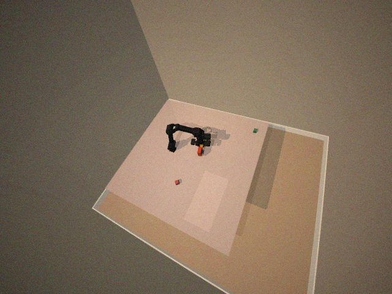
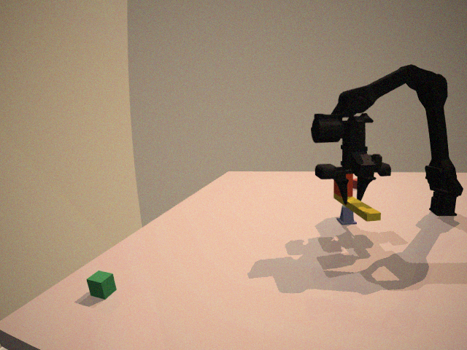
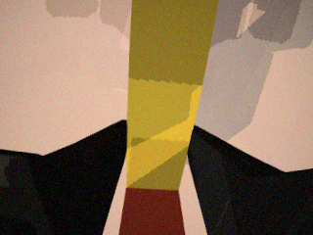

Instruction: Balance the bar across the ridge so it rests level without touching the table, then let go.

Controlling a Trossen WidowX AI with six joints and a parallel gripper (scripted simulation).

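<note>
The yellow bar carries a red block upright at one end. My gripper is shut on the bar near the red block, one finger on each side. The bar is above the table, its long yellow end free. The blue ridge stands on the table under the bar, near the gripped part. Its top is hidden behind the bar, so I cannot tell whether the two touch.
A green cube lies on the pink table, far from the gripper. A small red cube lies apart from the ridge; it is partly hidden behind the gripper in the exterior view.
</note>
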